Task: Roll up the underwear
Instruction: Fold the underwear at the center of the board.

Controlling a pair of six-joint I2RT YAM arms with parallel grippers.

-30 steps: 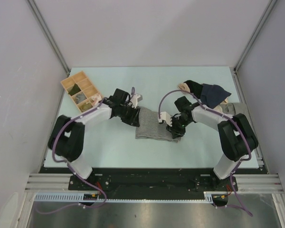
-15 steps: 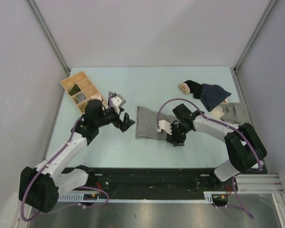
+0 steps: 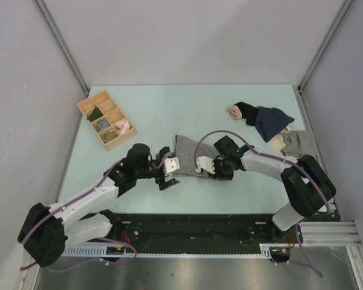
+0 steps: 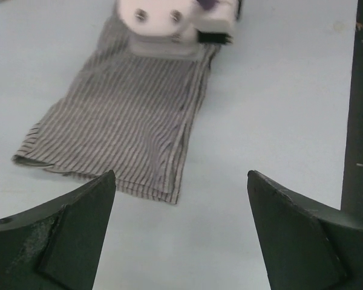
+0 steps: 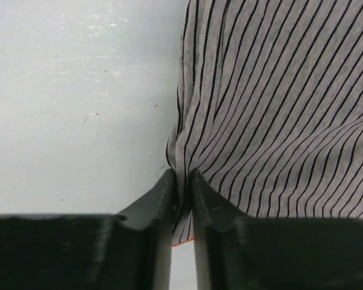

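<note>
since half a second ago my left arm has swung in to the near left corner of the underwear (image 3: 184, 156), and the right gripper (image 5: 181, 181) has gone to its right edge. the pale blue-green table (image 3: 169, 109) is smooth and matte. the underwear lies flat mid-table, a thin grey knit oblong with fine dark stripes, layered at its edges. the right gripper's black fingers are clenched on a puckered fold of that edge. the left gripper (image 4: 181, 181) is spread wide, holding nothing, just short of the cloth.
</note>
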